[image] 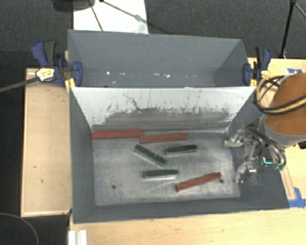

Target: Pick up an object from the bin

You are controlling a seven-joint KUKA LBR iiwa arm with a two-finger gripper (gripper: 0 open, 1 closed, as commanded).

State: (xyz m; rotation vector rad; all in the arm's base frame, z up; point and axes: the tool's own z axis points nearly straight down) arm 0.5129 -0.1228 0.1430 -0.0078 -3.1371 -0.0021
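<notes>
Hovering claw point(243, 170) near red stick point(198, 181), scuffed bin floor point(112, 162).

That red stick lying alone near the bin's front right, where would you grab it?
At the middle of the red stick, from straight above, pinching across its narrow width: it lies flat, slanted, with bare bin floor along both long sides.
</notes>
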